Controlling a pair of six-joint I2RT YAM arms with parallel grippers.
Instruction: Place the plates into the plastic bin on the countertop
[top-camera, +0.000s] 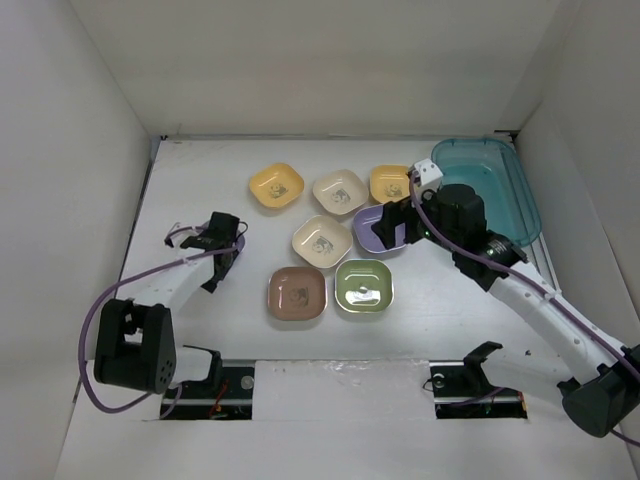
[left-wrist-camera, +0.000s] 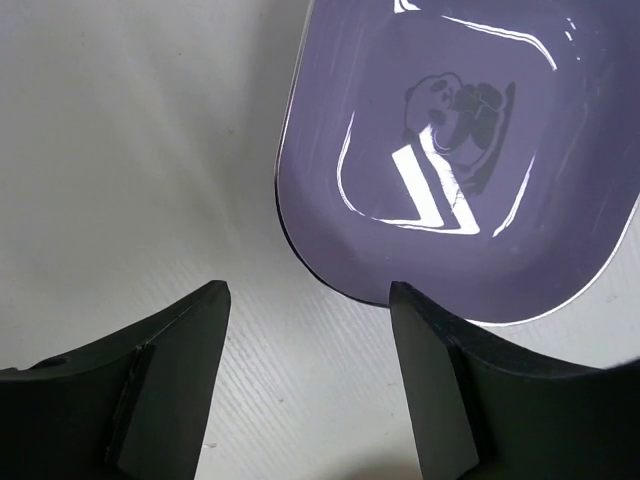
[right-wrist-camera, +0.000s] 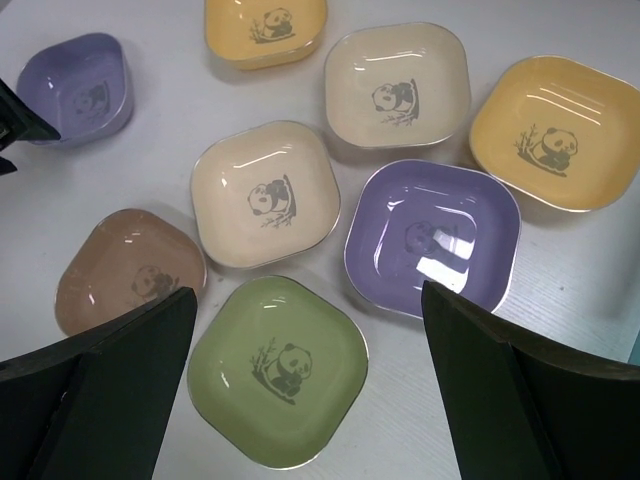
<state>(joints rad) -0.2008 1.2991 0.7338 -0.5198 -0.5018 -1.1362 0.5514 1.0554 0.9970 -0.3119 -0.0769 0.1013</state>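
Eight small, shallow square dishes with rounded corners and a panda print at centre, all upright on the matte white countertop (top-camera: 200, 180). Back row: yellow plate (top-camera: 276, 186), cream plate (top-camera: 340, 191), second yellow plate (top-camera: 391, 183); middle: second cream plate (top-camera: 321, 241) beside purple plate (right-wrist-camera: 432, 235); front: brown plate (top-camera: 297, 294) beside green plate (top-camera: 364, 286); second purple plate (right-wrist-camera: 78, 88) apart to the left. Plastic bin (top-camera: 505, 160): translucent teal, shallow, rectangular, at the back right, near the second yellow plate.

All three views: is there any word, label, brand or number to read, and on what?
No text can be read in any view.
The plates carry only a panda drawing, no lettering.
The plastic bin shows no label.
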